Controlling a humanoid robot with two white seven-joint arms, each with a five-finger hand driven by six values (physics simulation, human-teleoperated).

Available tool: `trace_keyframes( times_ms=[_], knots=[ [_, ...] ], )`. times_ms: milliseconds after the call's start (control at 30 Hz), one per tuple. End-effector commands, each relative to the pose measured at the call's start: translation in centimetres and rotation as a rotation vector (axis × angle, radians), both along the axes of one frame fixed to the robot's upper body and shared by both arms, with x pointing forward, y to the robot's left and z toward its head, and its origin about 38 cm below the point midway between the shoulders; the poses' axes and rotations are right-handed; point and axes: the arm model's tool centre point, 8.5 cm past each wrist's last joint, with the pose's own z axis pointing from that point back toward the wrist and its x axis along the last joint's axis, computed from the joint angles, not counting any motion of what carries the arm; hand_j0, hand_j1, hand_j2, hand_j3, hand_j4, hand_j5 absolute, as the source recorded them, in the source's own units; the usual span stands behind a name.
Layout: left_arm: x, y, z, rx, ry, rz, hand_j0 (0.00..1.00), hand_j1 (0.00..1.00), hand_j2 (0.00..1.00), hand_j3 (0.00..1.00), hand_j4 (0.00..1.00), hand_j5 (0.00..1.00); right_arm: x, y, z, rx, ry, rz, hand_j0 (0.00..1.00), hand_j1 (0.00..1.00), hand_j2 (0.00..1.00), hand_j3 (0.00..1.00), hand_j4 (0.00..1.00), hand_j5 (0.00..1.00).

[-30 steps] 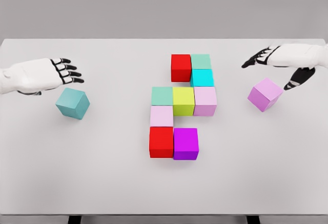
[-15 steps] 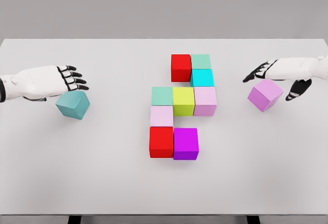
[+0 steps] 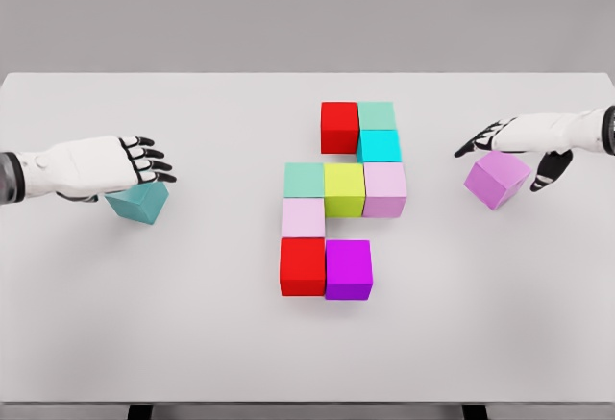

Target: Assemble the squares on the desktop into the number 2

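The left hand (image 3: 106, 165) has its dark fingers (image 3: 149, 162) spread loose over the teal cube (image 3: 139, 201) at nine o'clock on the worktop (image 3: 192, 343), grasping nothing. The right hand (image 3: 524, 139) arches its fingers, likewise released, above the tilted lilac cube (image 3: 496, 178) at three o'clock. At centre, nine cubes sit edge to edge, from the red cube (image 3: 339, 126) at twelve o'clock down to the magenta cube (image 3: 348, 268) at six.
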Motion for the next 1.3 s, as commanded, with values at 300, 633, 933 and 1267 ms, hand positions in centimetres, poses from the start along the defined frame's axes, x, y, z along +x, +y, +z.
trace_keyframes(
  times_ms=[300,633,933,1267],
  knots=[
    [0.0,-0.1,-0.6,0.001,0.015,0.003,1.0,1.0,1.0,1.0,1.0,1.0,0.2,0.5,-1.4,-0.01,0.02,0.0,1.0,1.0,1.0,1.0,1.0,1.0],
    [-0.2,-0.1,-1.3,0.012,0.03,0.0,1.0,1.0,1.0,1.0,1.0,1.0,0.3,0.8,-1.9,-0.073,0.011,0.021,0.79,0.79,0.79,0.79,0.79,0.79],
    [-0.3,0.1,-1.7,0.066,0.014,-0.014,0.68,0.68,0.68,0.68,0.68,0.68,0.4,0.9,-1.6,-0.073,0.001,0.024,0.68,0.68,0.68,0.68,0.68,0.68],
    [-0.1,0.1,-1.3,0.061,0.006,-0.014,0.69,0.69,0.69,0.69,0.69,0.69,0.3,0.1,1.0,-0.046,-0.054,0.013,0.55,0.55,0.55,0.55,0.55,0.55]
  ],
)
